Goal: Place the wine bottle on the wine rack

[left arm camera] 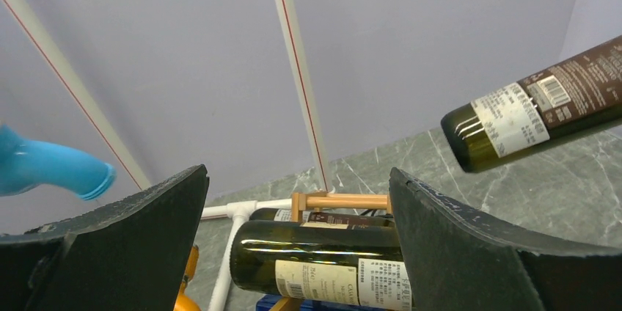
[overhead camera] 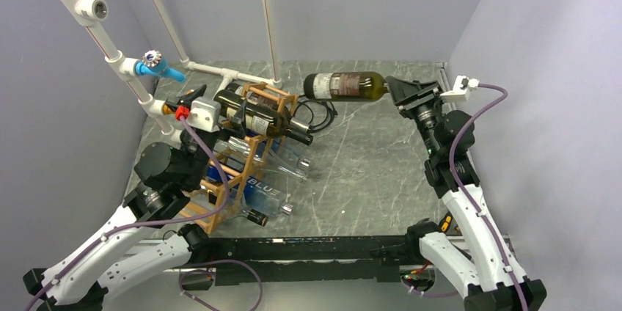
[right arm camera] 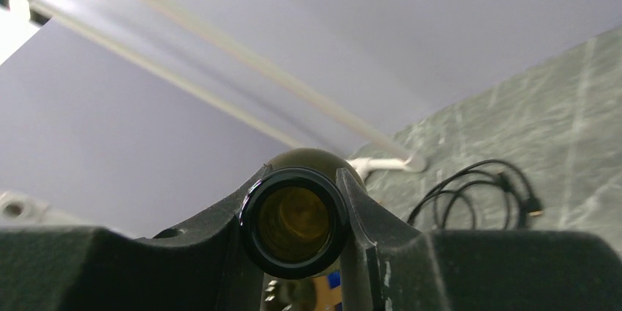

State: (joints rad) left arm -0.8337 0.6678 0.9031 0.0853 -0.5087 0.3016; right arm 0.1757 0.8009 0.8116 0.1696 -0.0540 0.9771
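The wine bottle (overhead camera: 345, 86), dark green with a brown label, hangs level in the air over the back of the table. My right gripper (overhead camera: 394, 91) is shut on its neck. In the right wrist view the bottle's mouth (right arm camera: 295, 223) faces the camera between the fingers of the right gripper (right arm camera: 302, 179). The wine rack (overhead camera: 251, 153), a lattice of orange-brown sticks, stands at the left and holds several bottles. My left gripper (overhead camera: 192, 102) is open over the left side of the rack's back part. In the left wrist view the left gripper (left arm camera: 297, 175) frames a racked bottle (left arm camera: 315, 260), and the held bottle (left arm camera: 535, 109) shows at the upper right.
White pipes (overhead camera: 220, 72) run along the left wall and back floor, with a blue valve handle (overhead camera: 158, 67) and an orange one (overhead camera: 172, 109). A black cable (overhead camera: 315, 113) lies coiled on the marble floor right of the rack. Grey walls close in on three sides.
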